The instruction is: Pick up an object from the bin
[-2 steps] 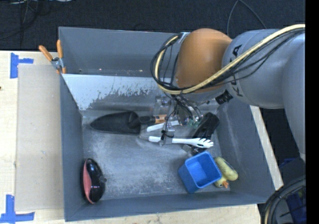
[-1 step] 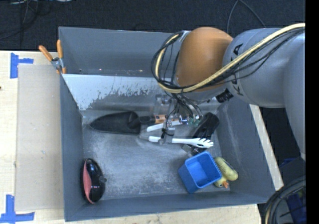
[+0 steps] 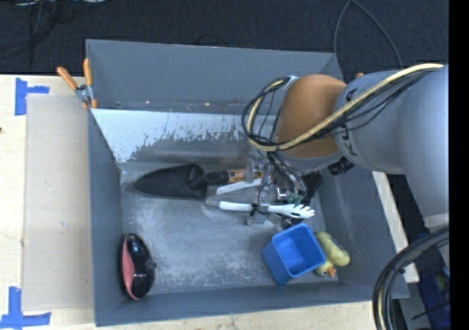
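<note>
The pincer (image 3: 265, 193) hangs low in the middle of the grey metal bin (image 3: 212, 83), below the arm's rounded orange cover (image 3: 311, 112); cables and small parts crowd it, so I cannot tell if it is released or clenched; nothing is visibly gripped in it. By my judgement the task is only at the approach: the arm is down among the things, but the grasp and the lift are not yet done.

The thing nearest is a white plastic fork (image 3: 293, 211); it lies flat on the bin's floor, just beside and partly under the pincer, with its tines towards the right; it looks thin, light and smooth. A second slim white plastic piece (image 3: 236, 188) lies a little above it, nearly parallel.

Further out, a black trowel-shaped scoop (image 3: 172, 180) lies to the left; a blue square plastic cup (image 3: 293, 251) stands below, with a yellow-green oblong thing (image 3: 333, 248) touching its right side; a black oval thing with a pink face (image 3: 135, 266) rests well apart, in the lower left corner.
</note>
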You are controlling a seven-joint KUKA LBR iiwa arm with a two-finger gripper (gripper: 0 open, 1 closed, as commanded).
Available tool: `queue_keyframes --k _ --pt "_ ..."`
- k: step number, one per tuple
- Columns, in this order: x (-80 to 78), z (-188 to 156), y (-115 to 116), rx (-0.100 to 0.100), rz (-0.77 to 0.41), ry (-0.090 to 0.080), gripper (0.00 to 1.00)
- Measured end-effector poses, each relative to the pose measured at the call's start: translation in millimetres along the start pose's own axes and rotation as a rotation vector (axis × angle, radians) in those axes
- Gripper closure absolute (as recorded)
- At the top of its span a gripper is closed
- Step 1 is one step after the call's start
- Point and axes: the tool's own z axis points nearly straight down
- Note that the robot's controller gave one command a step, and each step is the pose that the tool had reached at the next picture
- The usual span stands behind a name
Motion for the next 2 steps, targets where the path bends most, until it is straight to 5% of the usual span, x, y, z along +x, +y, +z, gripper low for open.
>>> queue_keyframes --k 2 --pt "1.2 9.3 -1.6 -0.001 0.012 0.002 0.00"
